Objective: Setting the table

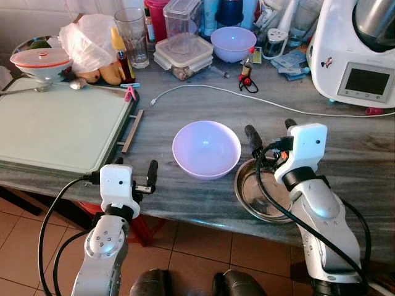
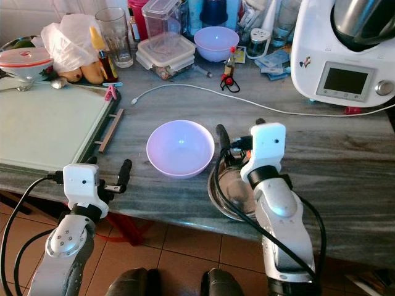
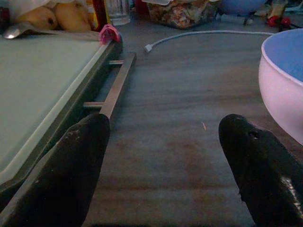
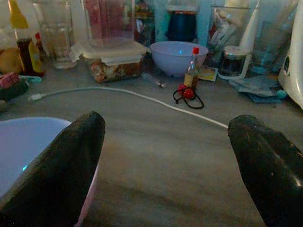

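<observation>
- Stretching across the whole scene is a grey, wood-grained stone countertop (image 1: 203,111), with terracotta floor tiles (image 1: 185,246) showing below its near edge.
- On the left lies a large pale green rectangular tray (image 1: 55,123) with a metal bar handle on its right side; a pink clip (image 1: 129,93) sits at its far right corner.
- At the far right stands a white kitchen machine with a small screen (image 1: 355,55) and a steel jug on top.
- The 2 silver arms reach in from the near edge: the left gripper (image 1: 134,166) hovers at the near edge of the counter just right of the tray, its 2 black fingers spread apart with nothing between them.
- The right gripper (image 1: 270,132) is held above the far rim of the steel bowl, its fingers also wide apart and empty.
- In the middle of the counter sits a lilac round plastic bowl (image 1: 206,149), upright and empty, between the 2 grippers.
- Just right of it, touching or nearly so, is a shiny round stainless-steel bowl (image 1: 250,188), near the counter edge and partly hidden by the right arm.
- A white cable (image 1: 247,92) snakes from near the tray across to the right, far side of the bowls.
- Along the far edge stand a second lilac bowl (image 1: 233,43), a clear lidded food container (image 1: 183,57) with an empty one stacked on it, a tall drinking glass (image 1: 132,36), a white plastic bag (image 1: 89,40), and a small red-capped bottle (image 1: 248,63).
</observation>
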